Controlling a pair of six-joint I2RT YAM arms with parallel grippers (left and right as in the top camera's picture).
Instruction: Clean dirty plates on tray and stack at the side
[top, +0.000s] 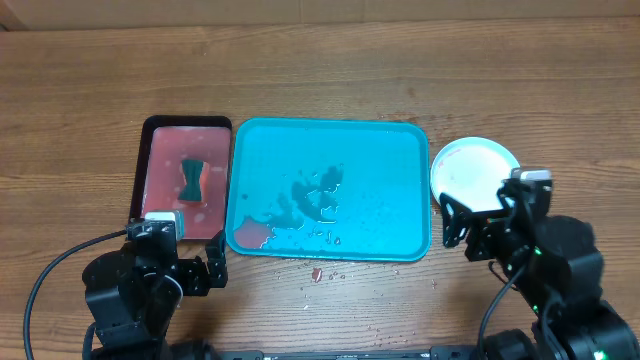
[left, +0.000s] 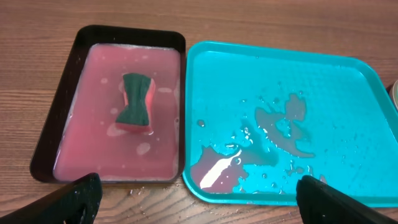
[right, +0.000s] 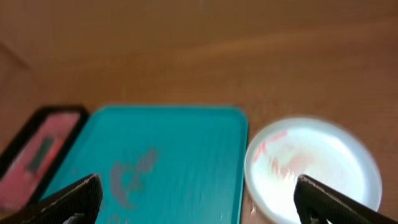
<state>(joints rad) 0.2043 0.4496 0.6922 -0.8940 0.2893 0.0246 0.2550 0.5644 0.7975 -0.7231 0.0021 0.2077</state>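
Tray bare, white plate parked at its right, both grippers spread and holding nothing.

Overhead: the tray (top: 385, 150) carries only puddles (top: 315, 195). The white plate (top: 475, 165) sits on the table (top: 320, 70) just beside the tray's right rim (whether others lie under it, I cannot tell). Left wrist: my left gripper (left: 199, 186) hangs agape and empty near the seam between the tray and the reddish tray (left: 50, 137), where the sponge (left: 135, 102), green-topped and narrow-waisted, lies in pink water. Right wrist, blurred: my right gripper (right: 196, 190) is equally wide and empty, and the plate shows red streaks across its pale centre, so I judge the wiping unfinished. I'd drop straight onto the sponge's waist, then steady the plate's rim with the right before scrubbing.
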